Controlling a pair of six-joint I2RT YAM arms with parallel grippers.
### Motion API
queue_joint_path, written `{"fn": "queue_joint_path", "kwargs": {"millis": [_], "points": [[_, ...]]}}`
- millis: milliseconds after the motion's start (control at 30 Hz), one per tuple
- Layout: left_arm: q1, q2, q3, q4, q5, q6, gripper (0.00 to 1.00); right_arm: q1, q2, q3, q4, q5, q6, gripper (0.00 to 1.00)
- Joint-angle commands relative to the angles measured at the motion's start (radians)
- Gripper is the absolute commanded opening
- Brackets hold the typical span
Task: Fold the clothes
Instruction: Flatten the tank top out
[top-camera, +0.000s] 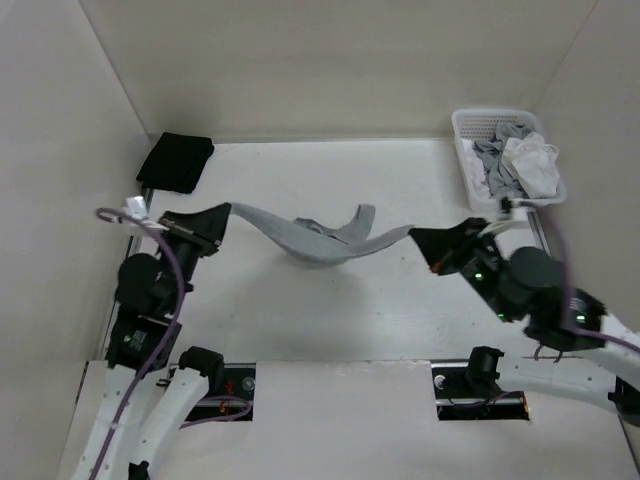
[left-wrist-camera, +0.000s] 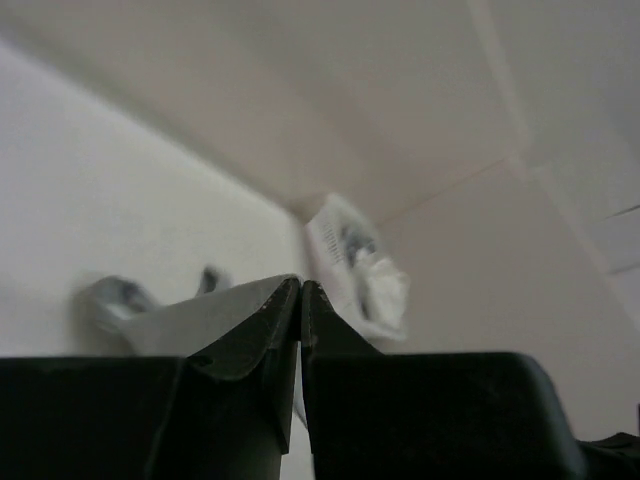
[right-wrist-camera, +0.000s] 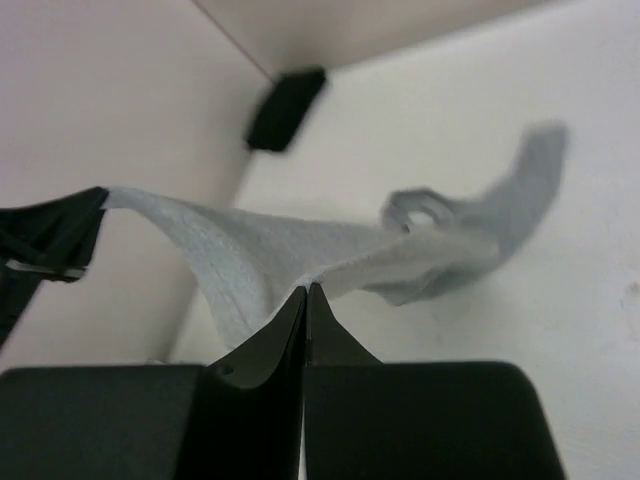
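Hanging stretched over white counter, sagging middle clear of it: plain mid-grey soft fabric short-sleeved shirt. Left tool clenched on one edge, right tool clenched on opposite edge. Risk: thin pinch slipping under pull; twisted middle setting crooked fold.

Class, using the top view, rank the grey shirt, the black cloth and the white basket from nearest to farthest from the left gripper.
1. grey shirt: pinched in the left gripper, trailing right.
2. black cloth: far left corner.
3. white basket: far right corner.
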Motion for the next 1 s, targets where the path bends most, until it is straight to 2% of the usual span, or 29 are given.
{"fn": "queue_joint_path", "kwargs": {"millis": [0,100,167,300,433,533,600,700,767,867,967], "points": [[-0.018,-0.026,0.227,0.046,-0.048,0.017,0.01,0.164,0.019,0.267,-0.183,0.315,-0.171,0.00],[-0.004,0.014,0.368,0.056,-0.077,0.044,0.01,0.331,0.116,0.510,-0.171,0.519,-0.362,0.00],[0.010,0.043,0.445,0.060,-0.089,0.046,0.01,0.380,0.173,0.625,-0.116,0.561,-0.493,0.00],[0.053,0.103,0.617,0.069,-0.089,0.058,0.01,0.417,0.254,0.767,0.097,0.546,-0.768,0.00],[0.120,0.162,0.686,0.071,-0.086,0.077,0.01,0.411,0.288,0.770,0.277,0.486,-0.909,0.00],[0.148,0.230,0.627,0.083,-0.089,0.086,0.01,0.259,0.323,0.724,0.294,0.379,-0.871,0.00],[0.148,0.281,0.524,0.111,-0.095,0.080,0.01,0.113,0.360,0.687,0.206,0.272,-0.737,0.00],[0.166,0.371,0.386,0.170,-0.106,0.072,0.01,-0.166,0.415,0.637,0.057,-0.013,-0.482,0.00],[0.189,0.461,0.343,0.227,-0.105,0.058,0.01,-0.402,0.479,0.578,0.084,-0.251,-0.373,0.00],[0.218,0.633,0.397,0.275,-0.076,0.038,0.01,-0.576,0.628,0.613,0.132,-0.405,-0.326,0.00],[0.223,0.796,0.570,0.272,-0.052,0.038,0.01,-0.647,0.782,0.794,0.112,-0.451,-0.323,0.00]]}}
